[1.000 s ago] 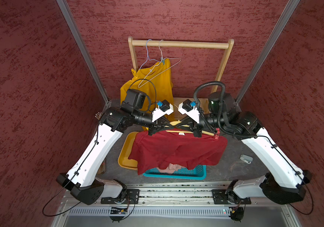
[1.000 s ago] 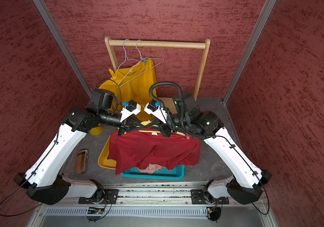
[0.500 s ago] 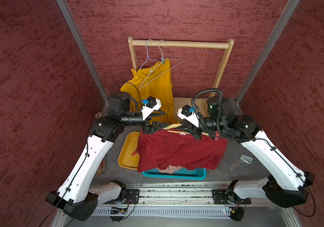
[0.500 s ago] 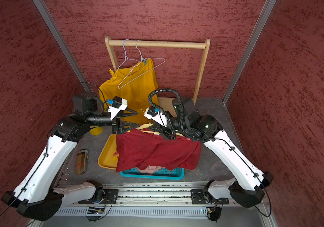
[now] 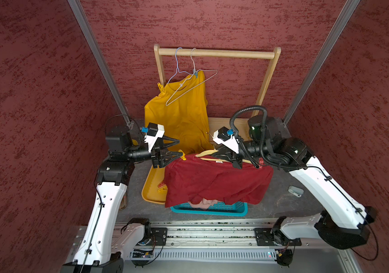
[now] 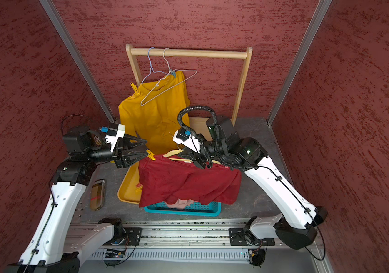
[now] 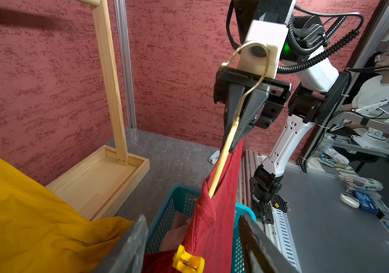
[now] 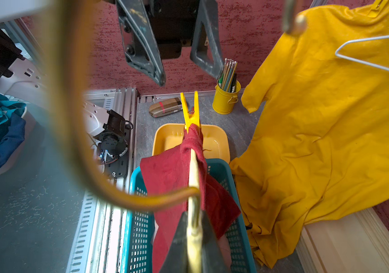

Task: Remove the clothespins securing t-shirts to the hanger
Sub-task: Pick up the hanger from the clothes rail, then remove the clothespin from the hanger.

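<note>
Basket, teal plastic, taken as the mark at the near middle of the table. Pink shirt bunched inside it.

Above the basket: wooden hanger held up off the table, red shirt draped over it, hem hanging down over the basket's rim. Right gripper has its jaws pressed tight on the hanger just below the metal hook.

Yellow peg clamps the red shirt to the hanger's end on the left arm's side of the basket, handles pointing away from the hanger. Left gripper is level with that peg, jaws wide, one finger on each side of the handles, not closed on them. Whether a tip touches the peg I cannot tell.

Beside the basket, left arm's side: yellow tray with a few loose pegs, red and yellow, partly hidden under the red shirt.

Behind the basket: wooden rack. Yellow shirt hangs from a wire hanger on its rail, lower part slumped to the table. Second yellow peg at one shoulder, blue peg at the other, near the hanger's neck.
</note>
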